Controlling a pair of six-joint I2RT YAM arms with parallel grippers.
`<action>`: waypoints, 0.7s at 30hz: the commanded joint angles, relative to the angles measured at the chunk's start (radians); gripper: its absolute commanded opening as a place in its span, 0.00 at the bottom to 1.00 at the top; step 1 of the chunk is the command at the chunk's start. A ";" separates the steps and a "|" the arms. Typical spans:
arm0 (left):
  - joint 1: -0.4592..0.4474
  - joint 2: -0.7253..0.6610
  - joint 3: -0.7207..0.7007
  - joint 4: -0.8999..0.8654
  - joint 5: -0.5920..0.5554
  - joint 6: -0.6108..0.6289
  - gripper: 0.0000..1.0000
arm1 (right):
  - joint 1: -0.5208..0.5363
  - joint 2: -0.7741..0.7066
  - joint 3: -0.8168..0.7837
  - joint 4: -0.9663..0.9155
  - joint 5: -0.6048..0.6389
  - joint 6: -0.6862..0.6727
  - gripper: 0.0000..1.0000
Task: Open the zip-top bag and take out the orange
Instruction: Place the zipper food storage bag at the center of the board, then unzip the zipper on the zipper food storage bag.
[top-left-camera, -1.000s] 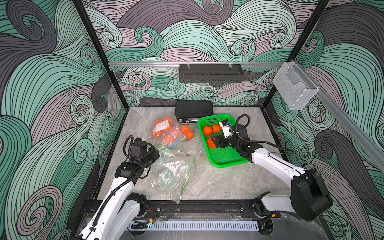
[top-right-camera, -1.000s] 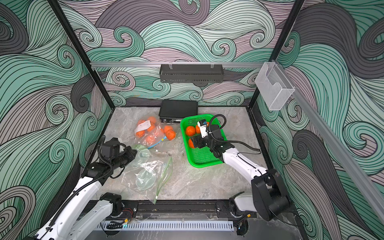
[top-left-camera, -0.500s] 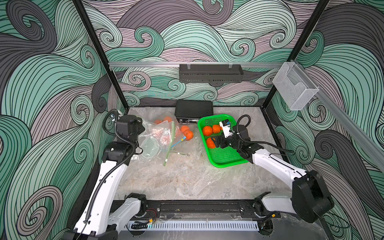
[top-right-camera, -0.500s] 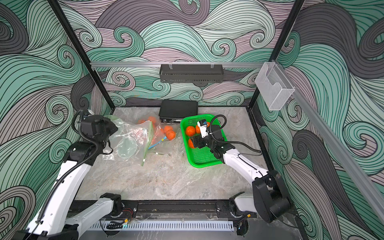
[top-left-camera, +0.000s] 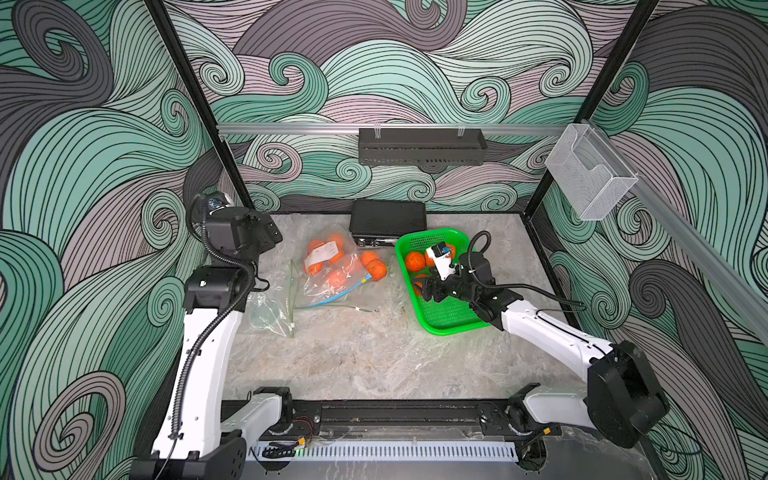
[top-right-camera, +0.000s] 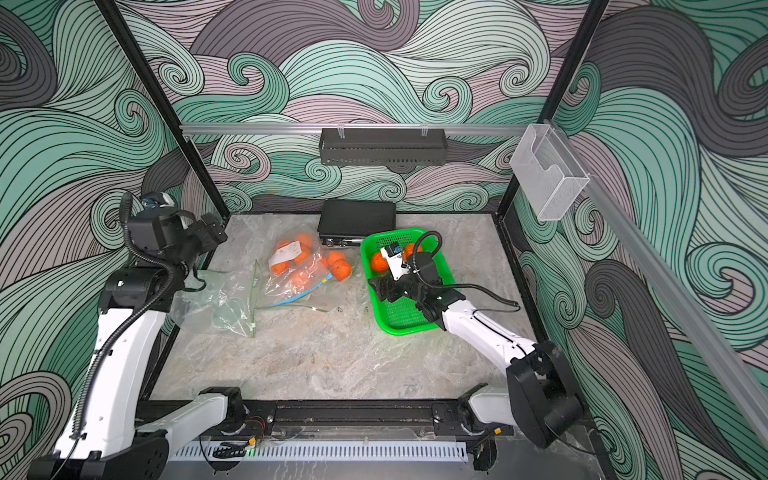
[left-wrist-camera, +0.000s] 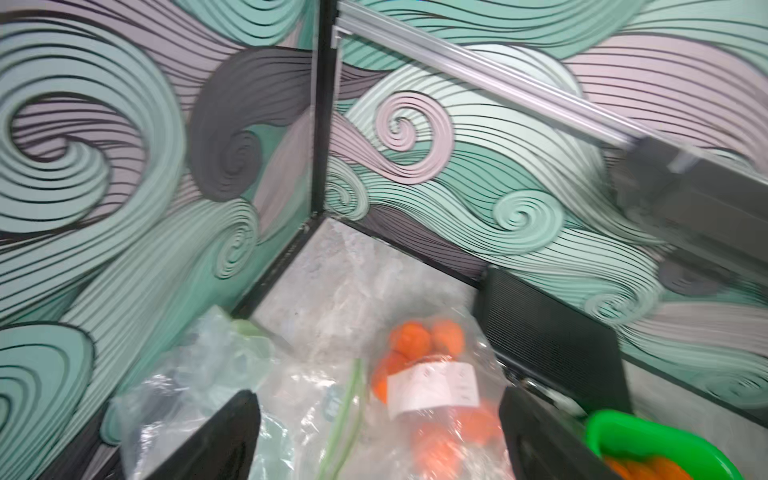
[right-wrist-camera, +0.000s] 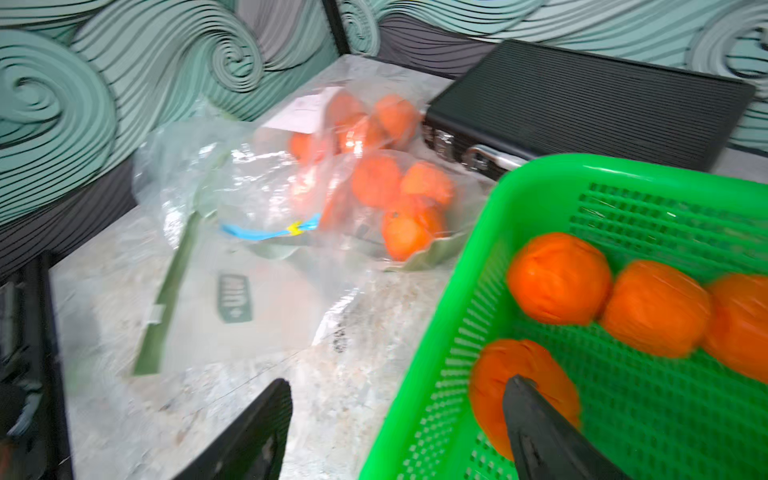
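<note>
My left gripper (top-right-camera: 212, 235) hangs high by the back corner, jaws spread wide and holding nothing. Below it a limp empty bag (top-left-camera: 270, 309) lies flat on the table. My right gripper (top-left-camera: 428, 289) hovers above the rim of the green basket (top-left-camera: 451, 322), also gaping and empty, with one finger outside the wall and one inside. The inner finger is over an orange in the basket (right-wrist-camera: 519, 374), though I cannot tell if it touches. The work lies between my arms: a labelled bag (top-left-camera: 328, 257) of oranges toward the back, and against it a second bag (top-left-camera: 353, 276) nearer the basket. That bag's blue zip (top-left-camera: 338, 294) runs slantwise, its near end toward my left side and its far end by the oranges (top-left-camera: 374, 268) that seem to sit inside. I judge my right gripper the closer one, needing only to clear the basket wall and go left. My left must first come down, then take the zip's near end so the two pull along its length.
</note>
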 joint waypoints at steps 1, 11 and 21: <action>0.000 -0.012 -0.057 -0.092 0.358 0.014 0.85 | 0.088 -0.013 -0.002 0.063 -0.106 -0.132 0.83; -0.006 -0.168 -0.329 -0.146 0.597 0.086 0.81 | 0.231 0.124 0.050 0.024 -0.122 -0.385 0.88; -0.007 -0.190 -0.366 -0.171 0.578 0.131 0.78 | 0.284 0.330 0.192 0.014 0.008 -0.457 0.65</action>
